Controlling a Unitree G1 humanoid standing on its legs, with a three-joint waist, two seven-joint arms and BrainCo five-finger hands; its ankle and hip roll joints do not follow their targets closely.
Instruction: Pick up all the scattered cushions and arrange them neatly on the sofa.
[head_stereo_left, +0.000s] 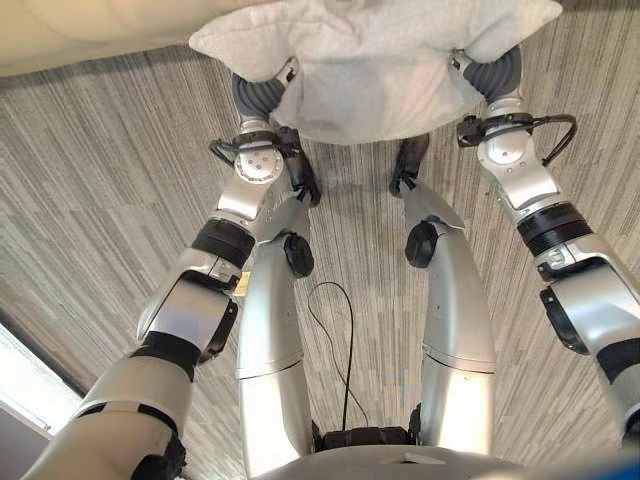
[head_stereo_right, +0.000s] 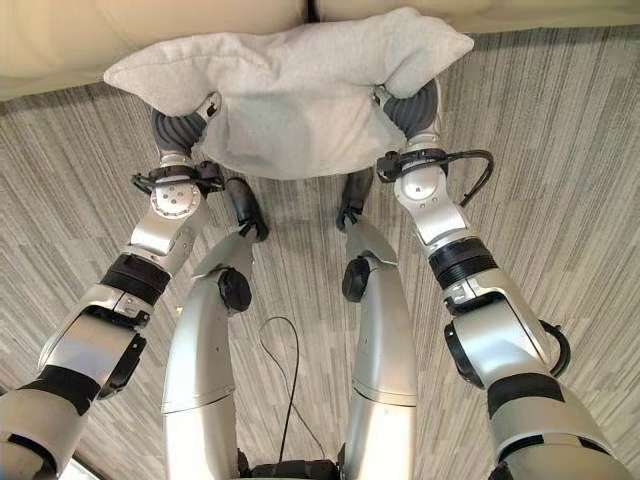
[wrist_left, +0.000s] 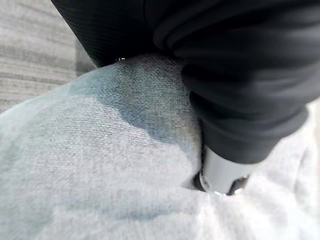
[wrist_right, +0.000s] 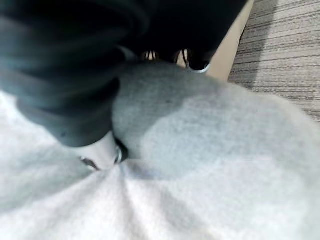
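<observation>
floor (head_stereo_right: 560, 120): grey striped carpet, running up to the sofa's front edge.
sofa (head_stereo_right: 60, 50): cream, across the far edge of the head views, just beyond the load.
cushion (head_stereo_right: 290, 100): pale grey, fuzzy, held off the carpet between both arms, far edge overlapping the sofa front; corners droop outward past the wrists.
left hand (wrist_left: 220, 172): buried in the cushion's left side; fabric bulges over it. Fingers gripping the fabric.
right hand (wrist_right: 102, 152): same on the right side, fabric creased around it. Fingers gripping here too.
step: likely carry-to-sofa, placement not yet done.
how to do it well: keep inward squeeze even on both sides, lift level so the sagging middle clears the seat edge, push forward until the cushion sits fully over the seat, then release both sides together.
risk: soft fill, uneven pressure may let one corner slip out.
</observation>
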